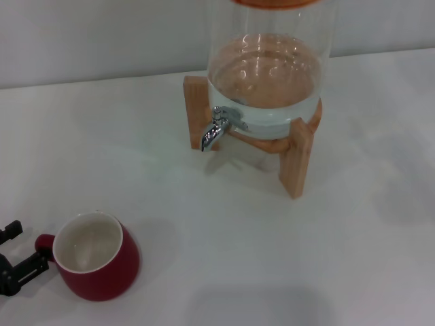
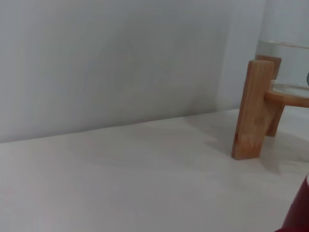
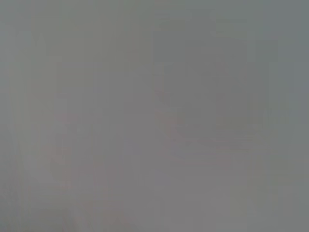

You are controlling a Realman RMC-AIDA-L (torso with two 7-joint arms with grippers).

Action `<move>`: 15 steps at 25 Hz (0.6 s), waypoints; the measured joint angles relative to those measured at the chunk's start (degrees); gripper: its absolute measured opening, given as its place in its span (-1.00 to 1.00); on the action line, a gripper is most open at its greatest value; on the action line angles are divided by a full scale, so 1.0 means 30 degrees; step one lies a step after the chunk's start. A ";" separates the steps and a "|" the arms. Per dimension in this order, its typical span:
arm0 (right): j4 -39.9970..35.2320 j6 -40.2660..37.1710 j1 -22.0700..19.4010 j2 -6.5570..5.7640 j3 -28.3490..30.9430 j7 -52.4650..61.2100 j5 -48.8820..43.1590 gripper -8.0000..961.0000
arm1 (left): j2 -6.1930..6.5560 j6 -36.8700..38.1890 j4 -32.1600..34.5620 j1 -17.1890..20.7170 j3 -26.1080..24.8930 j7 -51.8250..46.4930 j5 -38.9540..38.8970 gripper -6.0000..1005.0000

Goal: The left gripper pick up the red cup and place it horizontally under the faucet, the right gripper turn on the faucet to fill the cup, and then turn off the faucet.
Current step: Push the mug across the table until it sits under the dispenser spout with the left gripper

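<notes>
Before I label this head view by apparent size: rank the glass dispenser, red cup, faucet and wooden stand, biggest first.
1. Glass dispenser, cut off at the top edge.
2. Wooden stand, close to the dispenser in spread, so that order is unsure.
3. Red cup, nearer the camera, which flatters it.
4. Faucet, clearly smallest.

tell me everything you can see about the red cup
The red cup is a glossy dark-red mug, ceramic by its look, with a white inside that appears empty. It is rounded and wider toward the base, with a small loop handle on the side facing the left gripper, whose open black fingers sit on either side of that handle. It stands upright on the white table, near the front left, well away from the faucet.
</notes>
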 joint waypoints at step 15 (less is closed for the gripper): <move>-0.0016 0.0086 0.0028 0.0000 0.0055 -0.0002 0.0262 0.50 | 0.0025 -0.0164 0.0081 -0.0002 -0.0006 -0.0476 0.0049 0.34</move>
